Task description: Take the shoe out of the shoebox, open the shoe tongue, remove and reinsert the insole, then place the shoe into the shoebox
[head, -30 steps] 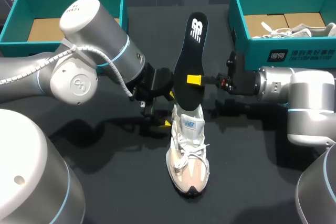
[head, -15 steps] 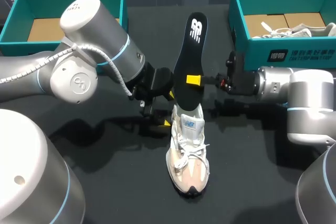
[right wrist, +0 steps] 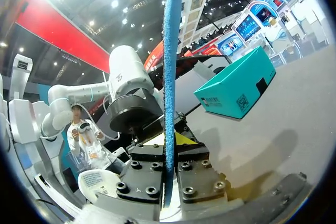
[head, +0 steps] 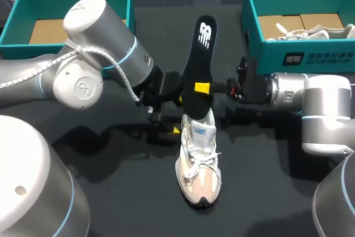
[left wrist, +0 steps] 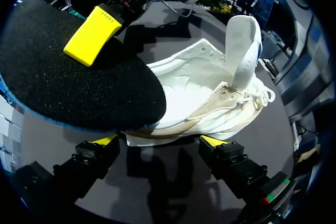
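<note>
A white and beige shoe [head: 198, 162] stands on the black table, toe toward the front; in the left wrist view the shoe [left wrist: 210, 93] shows its tongue raised. The black insole [head: 198, 65] stands upright with its lower end in the shoe's heel opening. My right gripper [head: 202, 87] is shut on the insole's middle. In the right wrist view the insole [right wrist: 169, 77] shows edge-on, clamped in the right gripper [right wrist: 168, 177]. My left gripper [head: 177, 116] is open beside the heel. In its own view the left gripper [left wrist: 159, 142] straddles the shoe's heel without touching it, under the insole [left wrist: 79, 87].
A teal shoebox [head: 22, 4] with a cardboard floor sits at the back left. Another teal shoebox [head: 310, 59] at the back right holds a second white shoe [head: 310, 30]. The left arm's bulky links [head: 94, 54] fill the table's left side.
The right gripper has shifted slightly to the left with the insole, whose top has leaned a little to the left. The left arm and the shoe have stayed put.
</note>
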